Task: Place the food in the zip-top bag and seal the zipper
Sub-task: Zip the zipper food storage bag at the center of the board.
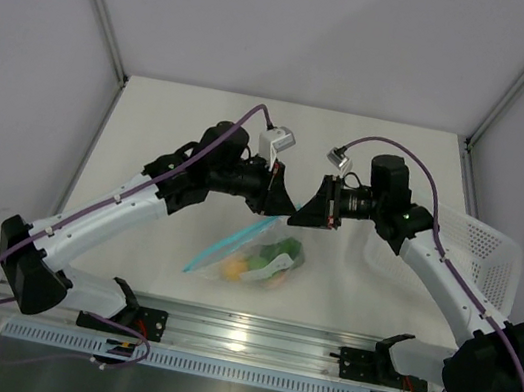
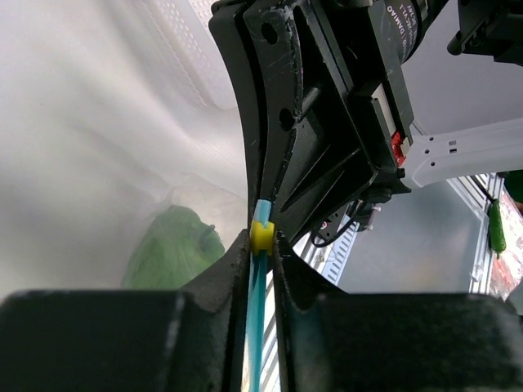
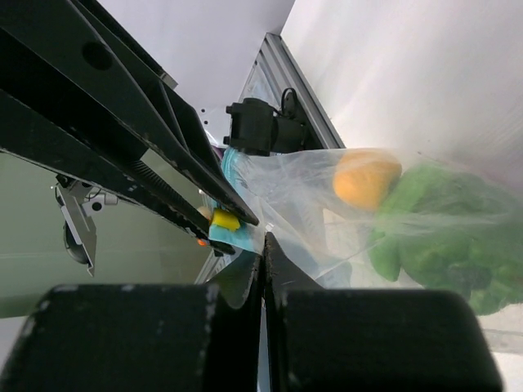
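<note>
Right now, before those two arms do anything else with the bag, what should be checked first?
1. Food inside the bag: ok, orange and green pieces show through the plastic.
2. Left pincer shut on the blue strip: ok, right at the yellow slider.
3. Right pincer shut on the bag: ok, next to the slider.
4. Blue strip closed along its full length: cannot tell.
5. Basket apart from the bag: ok, off to the right.

Bright, even light; glare on the silver metal rail [image 1: 247, 336] along the white desk [image 1: 184, 121]. Wrist views: black jaws blurred, backgrounds washed out.
</note>
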Robot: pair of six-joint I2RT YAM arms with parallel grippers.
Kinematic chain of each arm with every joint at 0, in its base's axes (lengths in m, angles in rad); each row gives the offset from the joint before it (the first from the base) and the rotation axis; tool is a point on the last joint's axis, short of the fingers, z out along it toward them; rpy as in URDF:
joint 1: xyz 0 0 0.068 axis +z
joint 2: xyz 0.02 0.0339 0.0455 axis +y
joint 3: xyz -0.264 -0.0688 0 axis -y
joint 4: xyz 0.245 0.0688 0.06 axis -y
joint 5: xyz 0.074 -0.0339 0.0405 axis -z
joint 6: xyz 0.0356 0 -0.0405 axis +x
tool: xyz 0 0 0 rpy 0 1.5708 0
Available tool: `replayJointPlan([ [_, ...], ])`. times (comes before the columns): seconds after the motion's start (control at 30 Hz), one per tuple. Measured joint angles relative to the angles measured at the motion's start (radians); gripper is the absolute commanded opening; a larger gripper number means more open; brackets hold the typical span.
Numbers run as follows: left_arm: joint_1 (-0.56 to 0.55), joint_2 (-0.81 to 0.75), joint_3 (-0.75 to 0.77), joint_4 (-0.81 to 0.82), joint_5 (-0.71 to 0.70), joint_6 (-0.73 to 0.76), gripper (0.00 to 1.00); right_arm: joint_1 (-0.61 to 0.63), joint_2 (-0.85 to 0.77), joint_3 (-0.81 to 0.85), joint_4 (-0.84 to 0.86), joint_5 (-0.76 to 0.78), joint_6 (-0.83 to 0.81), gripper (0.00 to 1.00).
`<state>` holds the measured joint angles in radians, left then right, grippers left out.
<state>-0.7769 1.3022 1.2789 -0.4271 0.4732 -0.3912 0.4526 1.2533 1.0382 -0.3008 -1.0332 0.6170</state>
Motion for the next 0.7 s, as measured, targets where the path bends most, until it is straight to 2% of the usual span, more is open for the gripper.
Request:
replayJointPlan([
  [0.13,0.0,0.002,0.0,0.0,0.003,-0.002,0.02,0.006,0.006,0.008,-0.004,0.001,-0.002,0.0],
  [0.43,0.006,0.006,-0.001,-0.002,0.017,-0.001,0.01,0.006,0.008,0.016,-0.048,0.005,-0.074,0.01],
  [0.47,0.008,0.006,-0.002,-0.001,0.026,-0.001,0.01,0.007,0.008,0.018,-0.056,0.005,-0.087,0.1],
  [0.53,0.015,0.006,-0.008,0.002,0.046,-0.001,0.01,0.01,0.008,0.024,-0.079,0.005,-0.125,0.15],
  [0.57,0.02,0.006,-0.01,0.003,0.058,-0.001,0.01,0.011,0.007,0.026,-0.089,0.004,-0.145,0.21],
  [0.7,0.029,0.006,-0.024,0.016,0.107,-0.001,0.0,0.011,0.007,0.027,-0.105,-0.002,-0.204,0.29],
])
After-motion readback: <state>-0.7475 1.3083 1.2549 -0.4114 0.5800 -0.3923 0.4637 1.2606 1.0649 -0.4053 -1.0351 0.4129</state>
